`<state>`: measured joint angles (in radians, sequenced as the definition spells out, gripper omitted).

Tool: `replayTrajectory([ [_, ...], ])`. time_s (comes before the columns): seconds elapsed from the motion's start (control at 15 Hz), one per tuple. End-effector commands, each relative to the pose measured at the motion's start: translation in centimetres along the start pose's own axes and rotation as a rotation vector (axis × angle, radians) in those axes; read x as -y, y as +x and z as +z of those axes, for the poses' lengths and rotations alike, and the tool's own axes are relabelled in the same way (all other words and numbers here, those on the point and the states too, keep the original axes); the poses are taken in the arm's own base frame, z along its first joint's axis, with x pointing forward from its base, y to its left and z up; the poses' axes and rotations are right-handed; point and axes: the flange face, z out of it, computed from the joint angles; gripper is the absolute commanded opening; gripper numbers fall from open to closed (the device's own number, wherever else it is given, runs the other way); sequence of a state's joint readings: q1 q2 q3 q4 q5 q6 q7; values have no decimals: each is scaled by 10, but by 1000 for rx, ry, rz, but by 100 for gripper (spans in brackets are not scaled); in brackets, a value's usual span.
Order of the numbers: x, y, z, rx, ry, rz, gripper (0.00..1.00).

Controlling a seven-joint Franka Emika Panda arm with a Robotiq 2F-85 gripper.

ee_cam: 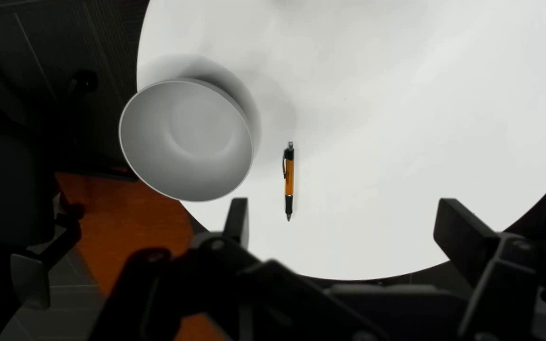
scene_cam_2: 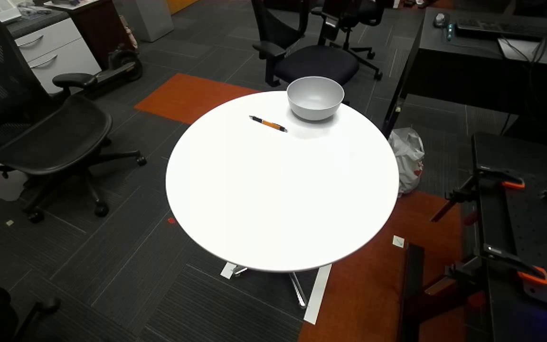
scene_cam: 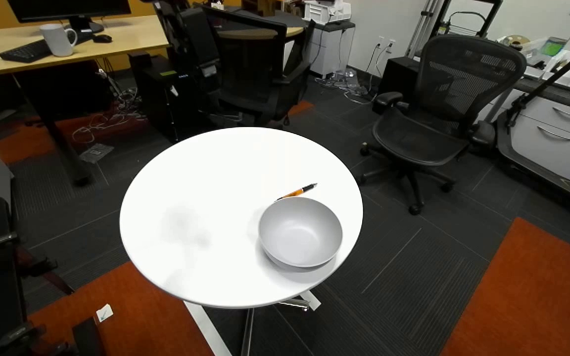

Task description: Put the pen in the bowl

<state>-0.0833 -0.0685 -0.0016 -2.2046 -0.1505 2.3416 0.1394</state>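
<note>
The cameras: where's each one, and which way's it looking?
In an exterior view: high, looking down on a round white table, pale wooden desk beyond; dark robot arm near the top.
In an exterior view: high, looking down, black padded chair beyond; gripper fingers at the top edge.
Wrist view: above the table, looking down; black gripper shows.
All share the round grey bowl and orange-black pen.

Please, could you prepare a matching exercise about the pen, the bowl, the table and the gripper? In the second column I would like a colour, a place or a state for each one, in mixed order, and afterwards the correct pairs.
Things:
1. Pen
2. Bowl
3. Table
4. Gripper

Descriptions:
A. White, with a round top
B. Jaws wide apart, holding nothing
C. Orange and black, lying flat
D. Light grey, standing upright near an edge

Right pairs: 1-C; 2-D; 3-A; 4-B
</note>
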Motion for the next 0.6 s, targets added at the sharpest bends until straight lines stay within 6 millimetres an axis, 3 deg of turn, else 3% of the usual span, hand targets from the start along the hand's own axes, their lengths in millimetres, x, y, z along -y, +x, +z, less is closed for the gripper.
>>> replayTrajectory([
  [0.0, -3, 26, 18, 26, -15, -10, 100],
  [0.33, -10, 46, 52, 67, -11, 12, 100],
  [0.4, -8, 34, 46, 50, -9, 17, 100],
  [0.53, -9, 35, 55, 63, -10, 19, 100],
])
